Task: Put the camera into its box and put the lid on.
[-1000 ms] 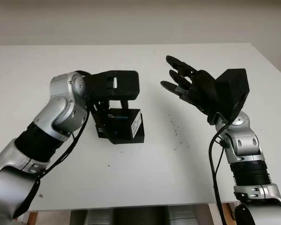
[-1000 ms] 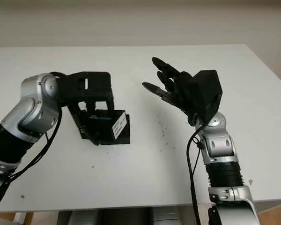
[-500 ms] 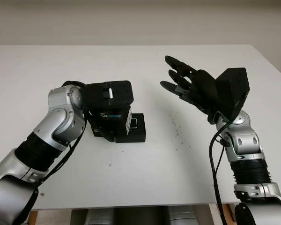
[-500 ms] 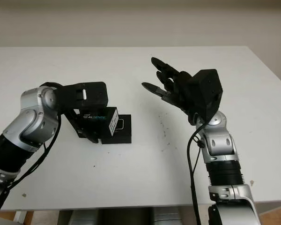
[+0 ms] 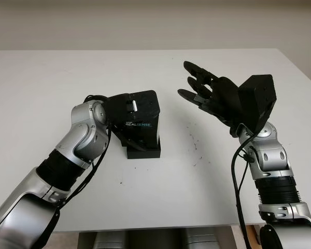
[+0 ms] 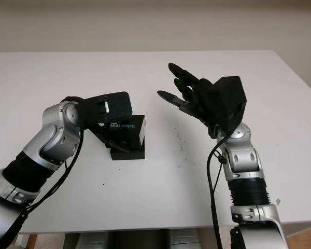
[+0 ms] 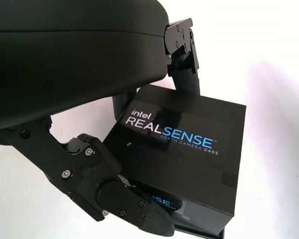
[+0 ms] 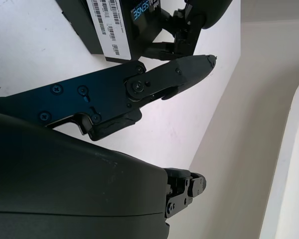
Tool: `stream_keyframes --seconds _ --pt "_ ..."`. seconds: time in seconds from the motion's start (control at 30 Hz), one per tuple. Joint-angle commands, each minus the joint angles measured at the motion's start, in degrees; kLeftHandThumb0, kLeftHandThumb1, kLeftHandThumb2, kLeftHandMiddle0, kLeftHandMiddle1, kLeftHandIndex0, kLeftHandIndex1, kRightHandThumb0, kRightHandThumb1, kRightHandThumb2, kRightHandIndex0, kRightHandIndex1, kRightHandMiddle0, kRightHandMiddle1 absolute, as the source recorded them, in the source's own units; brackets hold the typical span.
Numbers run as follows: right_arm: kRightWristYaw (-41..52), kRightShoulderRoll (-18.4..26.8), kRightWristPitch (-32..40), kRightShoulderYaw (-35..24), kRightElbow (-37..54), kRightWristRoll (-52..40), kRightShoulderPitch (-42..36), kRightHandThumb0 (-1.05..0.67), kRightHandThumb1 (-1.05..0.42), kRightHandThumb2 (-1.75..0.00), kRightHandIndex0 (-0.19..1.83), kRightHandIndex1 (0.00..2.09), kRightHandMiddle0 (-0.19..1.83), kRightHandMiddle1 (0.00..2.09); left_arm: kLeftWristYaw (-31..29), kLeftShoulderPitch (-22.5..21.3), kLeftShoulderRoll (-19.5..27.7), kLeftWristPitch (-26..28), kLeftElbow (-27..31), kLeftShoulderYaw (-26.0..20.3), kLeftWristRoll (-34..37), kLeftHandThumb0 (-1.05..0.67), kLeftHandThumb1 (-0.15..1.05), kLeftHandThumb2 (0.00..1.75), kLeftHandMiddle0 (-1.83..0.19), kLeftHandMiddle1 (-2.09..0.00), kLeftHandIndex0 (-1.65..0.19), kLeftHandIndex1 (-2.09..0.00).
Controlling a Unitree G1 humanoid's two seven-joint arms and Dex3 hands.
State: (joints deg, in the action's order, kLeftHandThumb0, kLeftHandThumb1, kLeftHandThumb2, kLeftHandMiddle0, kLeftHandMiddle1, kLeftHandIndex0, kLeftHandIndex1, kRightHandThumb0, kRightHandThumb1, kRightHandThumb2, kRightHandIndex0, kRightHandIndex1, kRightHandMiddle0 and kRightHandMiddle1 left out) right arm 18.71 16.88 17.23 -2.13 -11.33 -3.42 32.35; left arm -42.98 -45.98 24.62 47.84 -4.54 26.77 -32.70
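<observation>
A white tabletop [image 5: 52,78] spans the scene, with a scatter of small dark specks [image 5: 197,148] on it right of centre.

The right arm rises from the near right corner, silver at the forearm and black above, and carries the right hand [image 5: 199,88] raised above the tabletop, right of centre. That hand is released, grasping nothing, its black fingers pointing left and far toward the middle of the tabletop.

The left arm comes in from the near left and bends at its silver elbow toward the centre. The left hand [image 5: 129,122] is closed around the lid [image 7: 182,142], a black box top printed "intel REALSENSE" (the smaller line under it reads "depth camera D405"). In the left wrist view one finger [image 7: 182,55] presses against the far side of the lid while another finger [image 7: 114,196] clamps its opposite side.

The lid sits over the box [image 5: 145,150], whose black base shows just beneath it on the tabletop, a little left of centre. The lid looks slightly tilted on the base, and whether it is pressed fully down cannot be told. A white barcode label [image 8: 109,25] runs along one side of the lid. The camera itself is hidden by the lid and hand.
</observation>
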Motion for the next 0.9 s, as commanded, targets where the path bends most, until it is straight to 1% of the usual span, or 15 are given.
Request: stream_keyframes --seconds 0.0,0.03,0.07,0.13,0.23,0.37,0.43,0.5,0.57,0.63,0.67,0.7,0.73,0.8,0.87 --pt "0.3 0.0 -0.8 0.0 -0.4 -0.3 0.7 -0.68 -0.99 -0.06 0.05 0.05 0.11 0.06 -0.2 -1.5 -1.0 2.1 -0.2 -0.9 1.0 -0.41 1.05 0.37 0.19 -2.09 0.19 -1.67" --pt "0.4 0.0 -0.9 0.0 -0.5 -0.3 0.8 -0.68 -0.99 -0.06 0.05 0.05 0.11 0.06 -0.3 -1.8 -1.4 3.3 -0.2 -1.0 1.4 -0.4 1.05 0.36 0.19 -2.09 0.19 -1.67" --pt "0.5 0.0 -0.9 0.1 -0.5 -0.2 0.8 -0.68 -0.99 -0.06 0.05 0.05 0.12 0.06 -0.6 -2.3 -1.6 4.7 -0.3 -0.9 1.7 -0.41 1.05 0.37 0.08 -2.09 0.19 -1.88" --pt "0.5 0.0 -0.8 0.0 -0.4 -0.3 0.8 -0.68 -0.99 -0.06 0.04 0.05 0.11 0.06 -1.2 -2.9 -1.8 7.0 0.0 -0.6 2.5 -0.41 1.05 0.38 -0.39 -2.09 0.09 -2.05" --pt "0.2 0.0 -1.8 -0.1 -0.5 0.0 0.6 -0.68 -0.98 -0.05 0.05 0.05 0.12 0.06 -1.3 -3.4 -2.0 10.3 0.9 0.2 3.0 -0.42 1.05 0.38 -0.77 -2.09 -0.09 -2.09" --pt "0.3 0.3 -1.6 -0.2 -0.3 0.0 0.6 -0.66 -0.98 -0.05 0.05 0.05 0.12 0.06 -2.0 -4.2 -1.3 13.4 1.9 1.2 4.0 -0.44 1.05 0.38 -0.62 -2.09 -0.18 -2.09" --pt "0.2 0.3 -1.6 -0.3 -0.2 0.0 0.6 -0.65 -0.98 -0.05 0.05 0.05 0.12 0.06 -2.6 -4.6 -0.6 14.4 2.5 2.0 4.5 -0.43 1.05 0.37 -0.51 -2.09 -0.08 -2.09" --pt "0.0 0.3 -1.3 -0.2 -0.3 0.2 0.7 -0.65 -0.98 -0.05 0.05 0.05 0.12 0.06 -3.0 -4.9 0.2 15.1 3.5 2.6 5.0 -0.43 1.05 0.37 -0.53 -2.09 -0.16 -2.09" --pt "0.1 0.2 -1.5 -0.1 -0.6 0.1 0.9 -0.66 -0.99 -0.05 0.06 0.06 0.13 0.06 -3.3 -4.7 1.3 14.3 4.8 3.5 5.3 -0.43 1.05 0.37 -0.48 -2.09 -0.07 -2.09" --pt "0.3 0.1 -1.7 -0.1 -0.9 -0.1 1.1 -0.66 -0.99 -0.06 0.06 0.05 0.12 0.06 -4.0 -4.3 2.7 12.7 6.1 4.3 5.6 -0.44 1.05 0.38 -0.08 -2.09 0.1 -2.09" --pt "0.3 0.1 -1.5 -0.1 -0.7 -0.1 1.1 -0.65 -0.99 -0.06 0.05 0.05 0.12 0.06 -4.5 -4.2 3.5 11.8 6.7 4.9 5.7 -0.45 1.05 0.4 0.08 -1.81 0.15 -1.79" --pt "0.3 0.1 -1.2 -0.1 -0.7 -0.1 1.1 -0.65 -0.99 -0.05 0.05 0.05 0.12 0.06 -5.0 -4.0 4.2 10.8 7.1 5.5 5.7 -0.46 1.05 0.4 0.13 -1.7 0.17 -1.66" --pt "0.3 0.2 -1.0 -0.1 -0.6 -0.1 1.1 -0.65 -0.99 -0.05 0.05 0.05 0.12 0.06 -5.1 -3.6 4.6 9.4 7.5 5.8 5.7 -0.46 1.05 0.4 0.15 -1.65 0.18 -1.59" --pt "0.3 0.4 -1.3 -0.1 -0.3 0.1 0.9 -0.65 -0.98 -0.05 0.05 0.05 0.12 0.06 -4.5 -3.0 5.1 7.3 7.7 6.5 5.1 -0.47 1.05 0.37 0.18 -1.83 0.19 -1.69" --pt "0.4 0.3 -1.7 -0.2 -0.3 -0.1 0.7 -0.65 -0.98 -0.05 0.06 0.05 0.12 0.06 -4.0 -2.6 5.8 4.9 7.9 7.7 3.9 -0.47 1.05 0.34 0.19 -1.56 0.19 -1.55"
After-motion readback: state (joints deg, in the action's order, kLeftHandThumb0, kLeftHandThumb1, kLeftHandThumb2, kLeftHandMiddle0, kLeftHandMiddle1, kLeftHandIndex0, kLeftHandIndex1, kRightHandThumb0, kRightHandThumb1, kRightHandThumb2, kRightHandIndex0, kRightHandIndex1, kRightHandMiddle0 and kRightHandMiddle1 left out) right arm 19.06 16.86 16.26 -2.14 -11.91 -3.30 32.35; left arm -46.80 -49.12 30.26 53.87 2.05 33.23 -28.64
